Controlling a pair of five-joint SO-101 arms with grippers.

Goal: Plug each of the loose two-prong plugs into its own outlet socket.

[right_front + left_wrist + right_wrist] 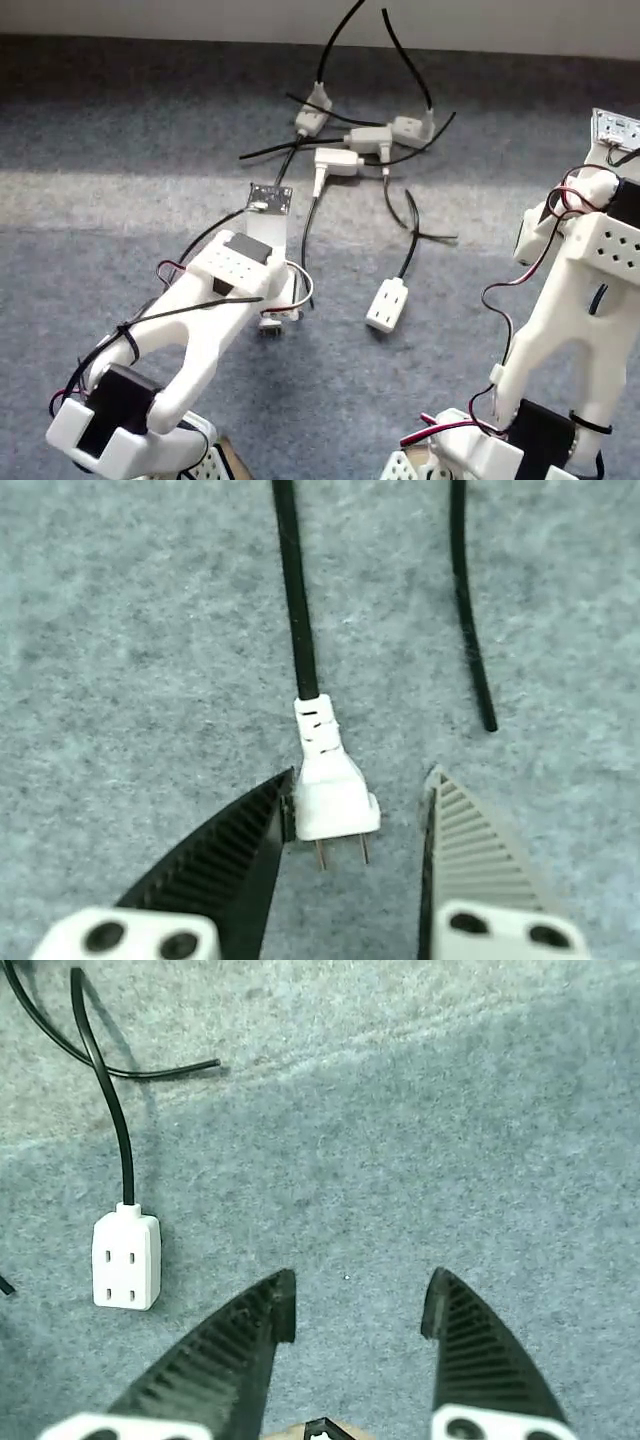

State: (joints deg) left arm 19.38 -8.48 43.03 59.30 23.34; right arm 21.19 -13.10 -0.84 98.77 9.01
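The left end effector (pixel 360 780) stood wide around a white two-prong plug (pixel 335 798) lying on the grey fuzzy surface (pixel 120 630). The right end effector (pixel 360 1285) gaped open near a blocky white outlet socket (pixel 126 1260).

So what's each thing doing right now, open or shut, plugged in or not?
two-prong plug: loose, lying flat, prongs bare.
left gripper: fingers open, one on each side of the two-prong plug, not shut on it.
right gripper: fingers open, nothing between them.
outlet socket: slots empty, nothing plugged in.
far bunch of plugs and sockets: crowded together; can't tell which are joined.
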